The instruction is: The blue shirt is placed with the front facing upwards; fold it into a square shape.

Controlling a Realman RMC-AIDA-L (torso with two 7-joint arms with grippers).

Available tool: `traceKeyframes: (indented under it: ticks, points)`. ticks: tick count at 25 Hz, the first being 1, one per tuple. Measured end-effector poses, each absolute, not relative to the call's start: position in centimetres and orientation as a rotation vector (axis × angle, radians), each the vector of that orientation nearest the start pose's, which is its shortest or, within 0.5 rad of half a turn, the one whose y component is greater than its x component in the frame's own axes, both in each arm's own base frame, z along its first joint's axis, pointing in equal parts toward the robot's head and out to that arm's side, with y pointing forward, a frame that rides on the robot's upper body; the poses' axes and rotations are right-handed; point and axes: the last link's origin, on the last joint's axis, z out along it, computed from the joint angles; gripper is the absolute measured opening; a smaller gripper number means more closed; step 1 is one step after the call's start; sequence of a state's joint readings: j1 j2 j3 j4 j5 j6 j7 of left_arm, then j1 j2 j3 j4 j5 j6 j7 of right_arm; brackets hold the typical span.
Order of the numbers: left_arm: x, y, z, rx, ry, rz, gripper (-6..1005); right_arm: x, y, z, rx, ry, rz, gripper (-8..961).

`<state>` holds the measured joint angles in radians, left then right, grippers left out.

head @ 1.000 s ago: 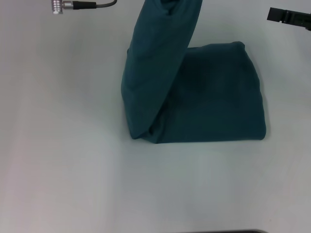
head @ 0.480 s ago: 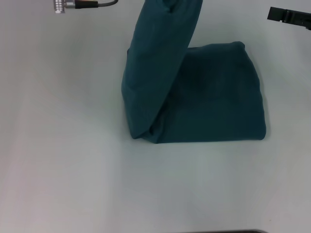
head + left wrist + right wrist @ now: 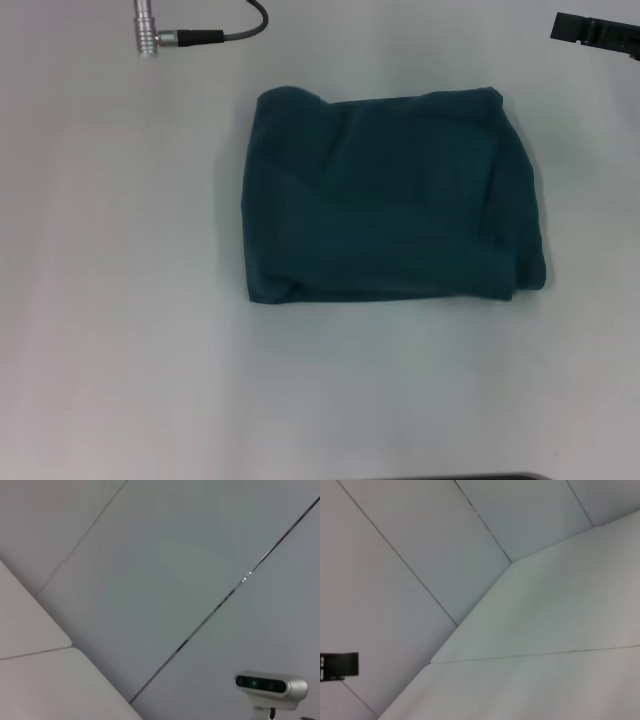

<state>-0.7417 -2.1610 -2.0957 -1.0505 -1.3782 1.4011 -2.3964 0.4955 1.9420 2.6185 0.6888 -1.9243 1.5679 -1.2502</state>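
Head view: blue shirt (image 3: 390, 195) lies flat on the white table (image 3: 120, 330), folded into a rough rectangle, plain side up, slightly wrinkled, with a rolled edge along its near side. Nothing is touching it. A silver connector with a grey cable (image 3: 165, 35) shows at the far left, a black part (image 3: 595, 35) at the far right; both sit well apart from the shirt. Neither claw's fingers can be clearly made out in any view, so grip state can't be determined. Wrist views show pale wall panels, with a mounted camera in the left one and a black part in the right one.
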Motion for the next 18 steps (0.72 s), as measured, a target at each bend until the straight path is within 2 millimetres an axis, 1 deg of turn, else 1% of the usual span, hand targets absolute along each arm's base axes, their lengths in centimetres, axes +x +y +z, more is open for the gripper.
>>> traceKeyframes:
  ticks: [4, 8, 9, 12, 17, 18]
  points:
    - [-7.9, 38.5, 0.6, -2.722, -1.181, -0.983, 177, 29.6, 34.6, 9.1, -2.323, 1.238, 0.892, 945]
    - [-9.0, 38.3, 1.6, -2.680, -1.138, -1.001, 351, 29.9, 34.5, 9.0, -2.328, 1.276, 0.861, 945]
    - [-9.4, 38.3, 1.8, -2.671, -1.129, -1.003, 395, 30.1, 34.4, 9.0, -2.331, 1.298, 0.842, 945]
    - [-10.9, 38.0, 2.5, -2.637, -1.103, -1.005, 637, 30.5, 34.0, 9.2, -2.337, 1.367, 0.788, 945]
    - [-13.9, 37.5, 4.0, -2.553, -1.052, -0.990, 862, 31.0, 33.1, 9.0, -2.357, 1.549, 0.663, 945]
    - [-14.5, 37.4, 4.3, -2.540, -1.048, -0.980, 872, 31.0, 33.0, 8.8, -2.366, 1.581, 0.639, 945]
